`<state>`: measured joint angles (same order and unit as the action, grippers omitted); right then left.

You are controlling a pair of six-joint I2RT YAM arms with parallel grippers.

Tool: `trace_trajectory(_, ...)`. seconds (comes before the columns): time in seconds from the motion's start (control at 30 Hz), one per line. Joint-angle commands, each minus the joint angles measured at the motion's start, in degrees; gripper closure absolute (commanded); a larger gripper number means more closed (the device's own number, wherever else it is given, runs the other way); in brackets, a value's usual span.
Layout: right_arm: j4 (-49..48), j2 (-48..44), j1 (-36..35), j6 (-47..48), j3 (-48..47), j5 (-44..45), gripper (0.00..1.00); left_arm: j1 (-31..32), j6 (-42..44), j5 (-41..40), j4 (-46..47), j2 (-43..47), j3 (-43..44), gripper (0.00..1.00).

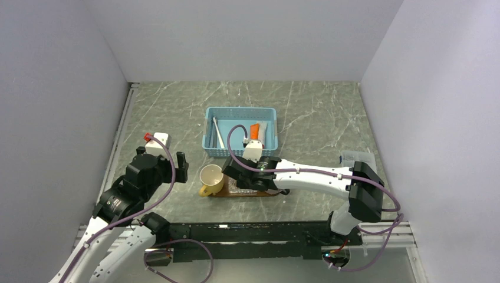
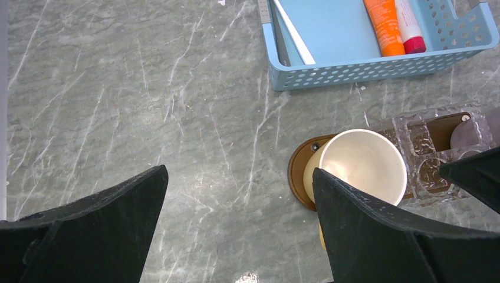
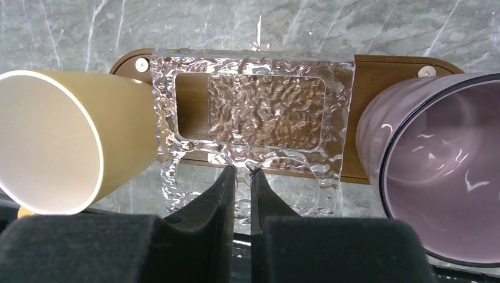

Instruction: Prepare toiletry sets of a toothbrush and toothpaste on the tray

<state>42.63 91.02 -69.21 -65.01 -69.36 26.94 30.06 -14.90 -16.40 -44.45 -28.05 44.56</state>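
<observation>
The grey marbled bench point(image 1: 318, 112) fills the middle of the overhead view, with the two arms reaching in from the bottom edge. A light-blue mesh basket point(image 1: 239, 109) sits at the centre of that view. Just below it in the frame lies the tray point(image 3: 383, 76), a dark brown oval board, mostly covered by what stands on it. In the right wrist view a purple cup point(image 3: 436, 177) fills the tray's right end and a yellow cup point(image 3: 53, 141) stands upright at its left end. A clear, rippled plastic holder point(image 3: 265, 100) sits between the cups, across the tray's middle. The left claw point(image 2: 239, 174) hangs over bare bench at the lower left of the overhead view. Its fingers are spread wide and there is nothing between them. The right claw point(image 3: 242, 174) is over the near edge of the clear holder, at the bottom centre of its own view. Its fingers are drawn almost together, leaving only a thin slit. I cannot tell whether they pinch the holder's rim. The toothpaste point(image 2: 383, 26), an orange tube, lies inside the basket at the upper right of the left wrist view, touching a white tube with a red cap point(image 2: 411, 26) on its right. The toothbrush point(image 2: 293, 34), a thin white stick, lies slanted along the basket's left side, well apart from the tubes. Neither it nor the toothpaste is on the tray.
</observation>
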Motion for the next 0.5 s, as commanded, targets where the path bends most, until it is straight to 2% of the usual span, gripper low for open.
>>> trace_trajectory(0.0, -0.27, -0.91, -0.12, -0.23, 0.90, 1.53, 0.87, -0.27, -0.86, -0.75, 0.63, -0.68, 0.18, 0.01)
trace_trajectory(0.47, 1.22, -1.36, -0.13, -0.39, -0.86, 2.27, 0.69, -0.27, -0.92, -0.86, 0.60, -1.05, 0.21, 0.01)
